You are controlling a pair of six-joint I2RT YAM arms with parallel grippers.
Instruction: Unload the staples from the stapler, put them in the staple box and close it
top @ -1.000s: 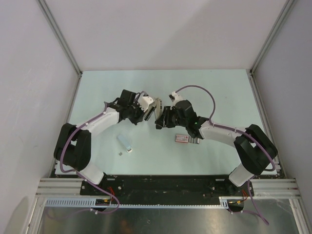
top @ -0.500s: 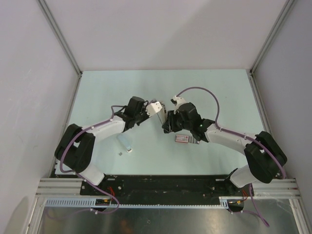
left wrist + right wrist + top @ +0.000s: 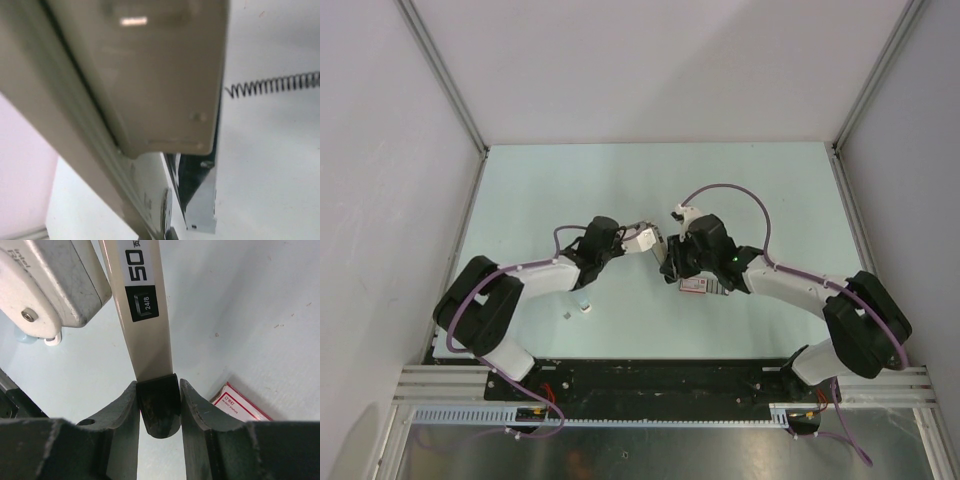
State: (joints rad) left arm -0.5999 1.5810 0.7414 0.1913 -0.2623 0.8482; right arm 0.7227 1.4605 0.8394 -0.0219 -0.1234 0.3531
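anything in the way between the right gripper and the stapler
Nothing visible. The right gripper is clamped directly on the stapler, at its dark end, and the left gripper holds the other end. The pink-and-white box lies off to the side, not between them.

right end effector (image 3: 159,392) clamping stapler (image 3: 149,347), box (image 3: 241,407) beside
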